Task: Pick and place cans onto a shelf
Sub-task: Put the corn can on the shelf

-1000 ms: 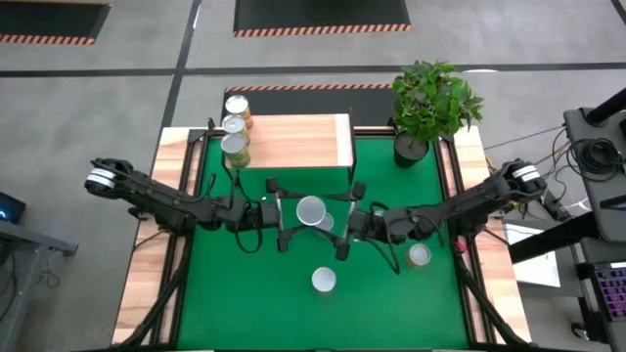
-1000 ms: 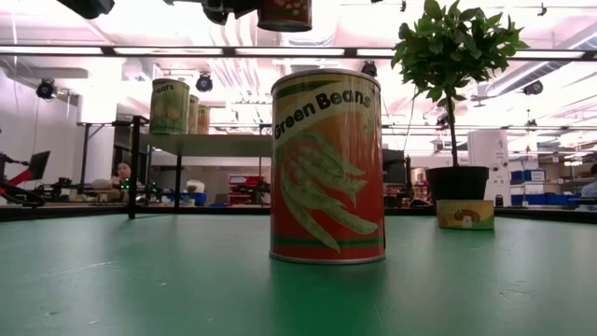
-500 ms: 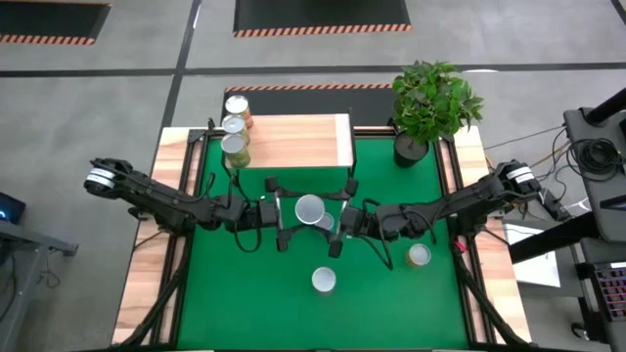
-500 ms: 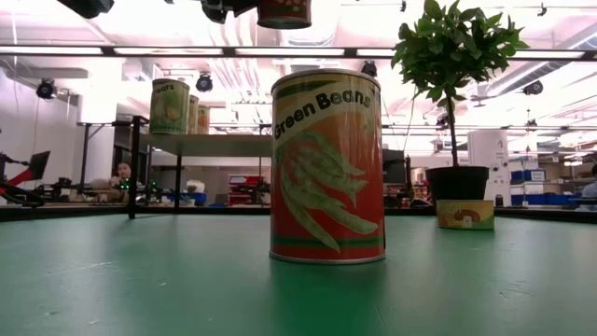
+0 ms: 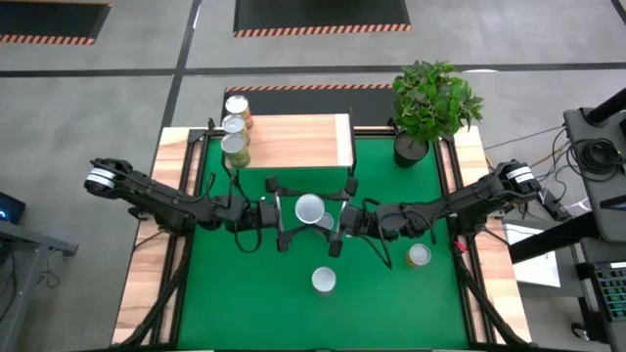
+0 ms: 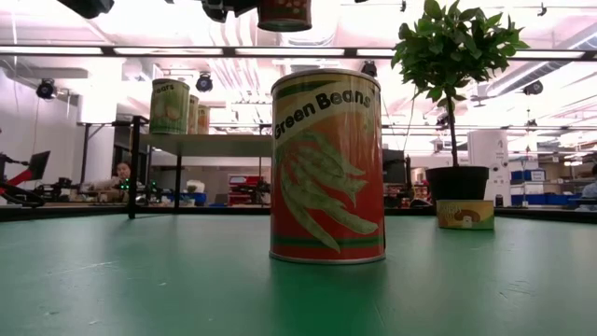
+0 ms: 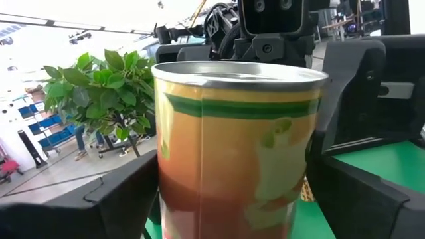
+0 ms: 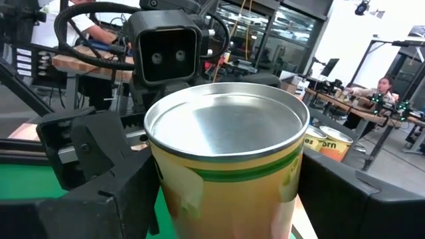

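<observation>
A can (image 5: pixel 311 210) with a silvery top, yellow-orange sides and a green band is held upright in the air over the middle of the green mat; it also shows at the top of the low view (image 6: pixel 284 13). My right gripper is shut on it from the table's right. My left gripper is open at its left. Its fingers (image 8: pixel 113 206) stand close on either side of the can (image 8: pixel 226 166); I cannot tell whether they touch it. Three cans (image 5: pixel 235 125) stand on the left end of the pale-wood shelf (image 5: pixel 298 140). My right gripper pinches the can's side wall (image 7: pixel 166 199) between its two fingers, below the rim. The fingers come level from the table's right. The can stands upright in the hold, top up, lifted clear of the mat.
A Green Beans can (image 5: pixel 323 281) stands on the mat near the front, large in the low view (image 6: pixel 326 168). Another can (image 5: pixel 419 256) sits on the mat at the right. A potted plant (image 5: pixel 430 103) stands at the far right corner, beside the shelf.
My right gripper has moved a little toward the table's left, closer onto the held can, then stopped. The can and my left gripper have kept still.
</observation>
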`<state>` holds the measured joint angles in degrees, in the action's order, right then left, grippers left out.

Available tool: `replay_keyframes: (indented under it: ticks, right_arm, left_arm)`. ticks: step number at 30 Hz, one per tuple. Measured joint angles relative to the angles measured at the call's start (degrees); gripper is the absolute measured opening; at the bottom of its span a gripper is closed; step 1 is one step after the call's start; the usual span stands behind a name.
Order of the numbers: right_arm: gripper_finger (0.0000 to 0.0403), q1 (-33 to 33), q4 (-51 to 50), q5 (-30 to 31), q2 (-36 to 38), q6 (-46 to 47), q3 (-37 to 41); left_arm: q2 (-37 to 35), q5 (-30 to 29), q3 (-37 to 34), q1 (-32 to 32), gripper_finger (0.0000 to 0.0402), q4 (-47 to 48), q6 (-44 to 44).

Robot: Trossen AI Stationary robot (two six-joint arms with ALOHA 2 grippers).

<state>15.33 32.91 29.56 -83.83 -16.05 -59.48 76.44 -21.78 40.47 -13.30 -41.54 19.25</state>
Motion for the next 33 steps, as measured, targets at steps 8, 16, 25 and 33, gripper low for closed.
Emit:
replay_keyframes:
  ticks: [8,16,25,33]
  right_arm:
    - [0.0289,0.0,0.0,0.0,0.1,-0.4,0.0]
    - [0.029,-0.4,-8.6,0.4,2.5,2.3,-3.4]
    - [0.029,-4.7,-17.6,0.0,1.8,6.3,-10.7]
    - [0.029,-11.2,-17.6,-7.2,-3.6,10.1,-15.2]
  left_arm:
    - [-0.6,0.0,0.0,0.0,0.0393,0.9,1.1]
    - [-10.2,-0.1,-0.1,0.0,0.0382,10.7,0.1]
    - [-24.2,-0.2,-0.9,-3.6,0.038,16.6,1.0]
    - [-30.2,-1.9,-2.4,-6.0,0.038,16.8,1.3]
